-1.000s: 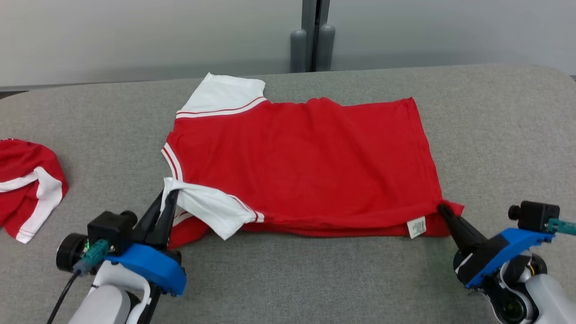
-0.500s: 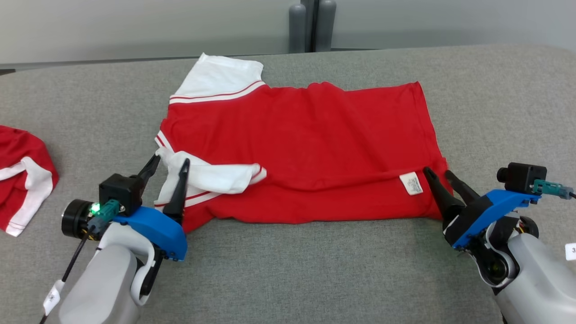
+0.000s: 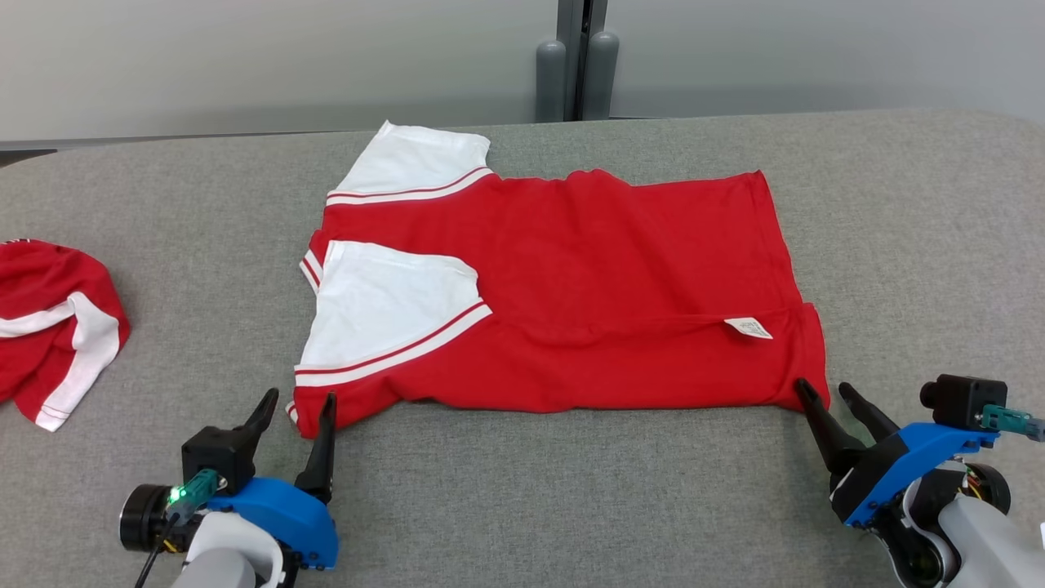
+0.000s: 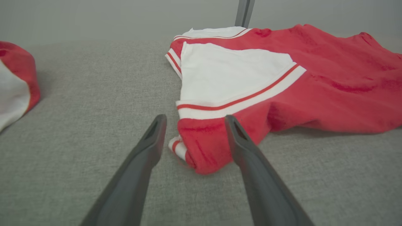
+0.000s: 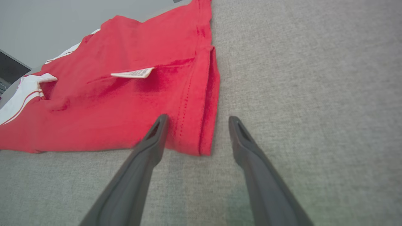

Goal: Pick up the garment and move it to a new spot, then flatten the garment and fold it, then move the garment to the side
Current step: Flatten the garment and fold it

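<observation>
The garment (image 3: 588,278) is a red T-shirt with white, red-striped sleeves, lying flat on the grey table (image 3: 522,490), its near long edge folded over the body with one white sleeve (image 3: 384,302) on top. A white label (image 3: 749,327) shows near its right end. My left gripper (image 3: 298,398) stands open just short of the shirt's near left corner (image 4: 201,150), which lies between the fingertips in the left wrist view. My right gripper (image 3: 824,387) stands open at the near right corner (image 5: 194,138), nothing held.
A second red and white garment (image 3: 49,327) lies bunched at the table's left edge, seen too in the left wrist view (image 4: 15,81). A grey wall with a vertical post (image 3: 575,61) stands behind the table. Bare grey cloth stretches in front of and to the right of the shirt.
Both grippers opened and let go of the shirt's near edge, then drew back toward me. The folded edge and white sleeve now lie flat on the shirt. The head camera shifted a little.
</observation>
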You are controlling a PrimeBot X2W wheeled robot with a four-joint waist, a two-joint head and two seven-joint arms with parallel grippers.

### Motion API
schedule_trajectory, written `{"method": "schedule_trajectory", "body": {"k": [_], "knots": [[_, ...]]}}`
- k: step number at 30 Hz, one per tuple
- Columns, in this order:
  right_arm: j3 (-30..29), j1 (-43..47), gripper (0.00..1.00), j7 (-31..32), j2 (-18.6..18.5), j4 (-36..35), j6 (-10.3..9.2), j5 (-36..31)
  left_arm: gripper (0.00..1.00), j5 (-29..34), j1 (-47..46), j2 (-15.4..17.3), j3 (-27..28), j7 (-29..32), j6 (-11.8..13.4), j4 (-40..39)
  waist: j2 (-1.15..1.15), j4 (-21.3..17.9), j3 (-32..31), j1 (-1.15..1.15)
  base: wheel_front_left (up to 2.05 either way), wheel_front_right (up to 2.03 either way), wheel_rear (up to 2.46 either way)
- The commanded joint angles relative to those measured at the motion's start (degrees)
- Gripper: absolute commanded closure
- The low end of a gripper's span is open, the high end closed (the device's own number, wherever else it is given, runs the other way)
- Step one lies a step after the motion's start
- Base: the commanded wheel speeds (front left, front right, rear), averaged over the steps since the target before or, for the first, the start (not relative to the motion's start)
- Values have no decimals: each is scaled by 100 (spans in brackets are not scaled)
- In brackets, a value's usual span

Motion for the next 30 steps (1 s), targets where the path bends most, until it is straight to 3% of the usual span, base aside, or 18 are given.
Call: {"method": "schedule_trajectory", "body": {"k": [1, 9, 10, 11, 12, 13, 14, 15, 24, 30], "knots": [[19, -10, 0, -31, 8, 54, 3, 32, 0, -63, 40, -3, 47, 5, 24, 14, 0, 2, 13, 1, 0, 0, 0], [290, -333, 0, -97, 154, 486, 3, -56, 0, -275, -39, -122, 54, 127, -82, 357, 0, 18, 94, 1, 0, 0, 0], [324, -384, 0, -114, 180, 544, 3, -65, 9, -317, -84, -135, 56, 147, -127, 437, 0, 23, 112, 1, 0, 0, 0], [353, -422, 0, -129, 221, 614, 2, -56, 46, -355, -128, -159, 61, 147, -182, 520, 0, 29, 126, 1, 0, 0, 0], [388, -449, 0, -129, 259, 664, 3, -33, 69, -393, -176, -202, 66, 137, -218, 592, 0, 37, 137, 1, 0, 0, 0], [462, -479, 54, -156, 295, 756, 3, 12, 100, -382, -227, -259, 11, 114, -254, 718, 0, 66, 135, 1, 0, 0, 0], [507, -485, 95, -172, 314, 772, 3, 37, 100, -365, -251, -261, -5, 85, -264, 758, 0, 81, 118, 1, 0, 0, 0], [545, -484, 100, -205, 322, 785, 3, 68, 100, -384, -267, -264, 10, 49, -283, 785, 0, 89, 94, 1, 0, 0, 0], [679, -73, 100, -429, 75, 656, 2, 482, 100, -421, 170, -89, 165, -137, -177, 482, 0, 144, -350, 1, 0, 0, 0], [746, 549, 100, -453, -143, 135, 2, 767, 100, -517, 1019, 8, 274, -137, 181, -285, 0, 206, -582, 1, 0, 0, 0]]}}
